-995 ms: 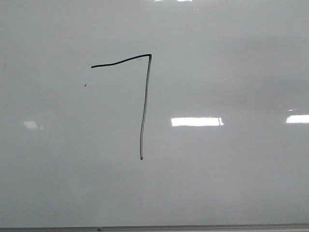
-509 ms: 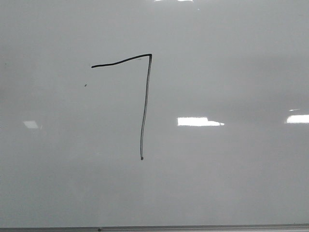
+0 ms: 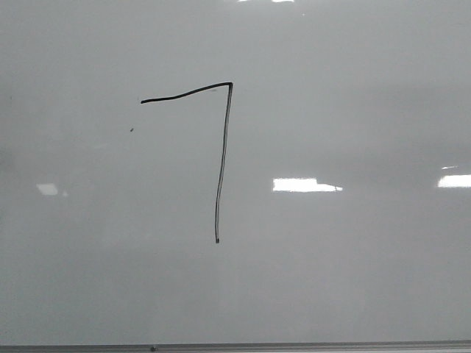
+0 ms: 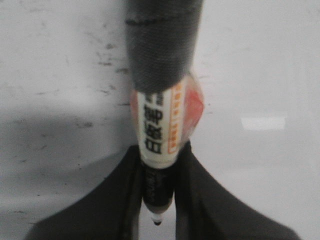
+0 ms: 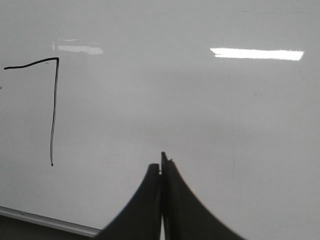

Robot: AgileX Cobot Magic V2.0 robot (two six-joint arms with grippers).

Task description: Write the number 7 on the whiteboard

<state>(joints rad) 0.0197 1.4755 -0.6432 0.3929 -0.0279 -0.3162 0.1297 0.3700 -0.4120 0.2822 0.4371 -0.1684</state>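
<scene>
The number 7 is drawn in thin black line on the whiteboard, left of centre in the front view; it also shows in the right wrist view. No gripper shows in the front view. In the left wrist view my left gripper is shut on a marker with a white and orange label and a grey-wrapped rear part; its black tip points back between the fingers. My right gripper is shut and empty over the whiteboard, to the right of the 7.
The board's thin grey bottom edge runs along the near side; it also shows in the right wrist view. A tiny dark speck lies left of the 7. Bright light reflections sit on the board.
The 7 is unchanged. The light reflections on the board have shifted slightly to the right.
</scene>
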